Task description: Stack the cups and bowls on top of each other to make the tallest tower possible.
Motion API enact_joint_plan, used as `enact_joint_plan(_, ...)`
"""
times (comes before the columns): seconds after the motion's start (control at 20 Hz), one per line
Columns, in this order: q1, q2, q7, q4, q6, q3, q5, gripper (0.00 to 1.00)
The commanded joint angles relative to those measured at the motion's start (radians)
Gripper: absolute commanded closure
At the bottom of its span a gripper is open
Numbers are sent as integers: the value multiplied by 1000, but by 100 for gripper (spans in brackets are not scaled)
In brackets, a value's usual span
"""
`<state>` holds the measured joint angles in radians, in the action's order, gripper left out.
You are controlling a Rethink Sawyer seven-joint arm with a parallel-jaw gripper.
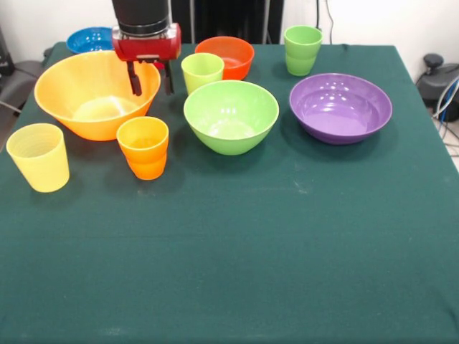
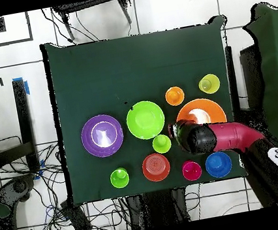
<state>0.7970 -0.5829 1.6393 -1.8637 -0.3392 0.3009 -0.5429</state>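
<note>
Nearest the front camera, the bench [image 1: 237, 258] is bare green cloth, so nothing has been built there. Going back, the pale yellow cup [image 1: 39, 157] stands alone at the front view's left, and the orange cup [image 1: 143, 147] stands just in front of the big yellow-orange bowl [image 1: 97, 93]. Beside them sit the lime bowl [image 1: 231, 115] and, to its right in that view, the purple bowl [image 1: 341, 107], each on the cloth and apart from its neighbours. Behind the lime bowl is the lime-yellow cup [image 1: 202, 72], then the small orange bowl [image 1: 225, 56] and the green cup [image 1: 303, 49]. At the far edge the blue bowl [image 1: 89, 39] shows partly behind the arm. The red-pink cup [image 2: 192, 170] shows a little behind the gripper's fingers, between the small orange bowl and the blue one.

All 10 pieces look upright and single; I see no piece resting on another, so by my reading the tower has 0 levels and every stacking move remains.

The tool [image 1: 150, 79] hangs over the right rim of the yellow-orange bowl in the front view, its 2 dark fingers [image 1: 134, 80] spread moderately with nothing between them.
</note>
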Motion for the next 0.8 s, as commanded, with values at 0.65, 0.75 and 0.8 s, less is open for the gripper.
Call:
enact_joint_plan(0.65,-56,77,56,5,94,-29,-64,0)
enact_joint_plan(0.75,-58,71,55,2,89,-29,-61,0)
enact_joint_plan(0.8,-59,69,55,0,88,-29,-59,0)
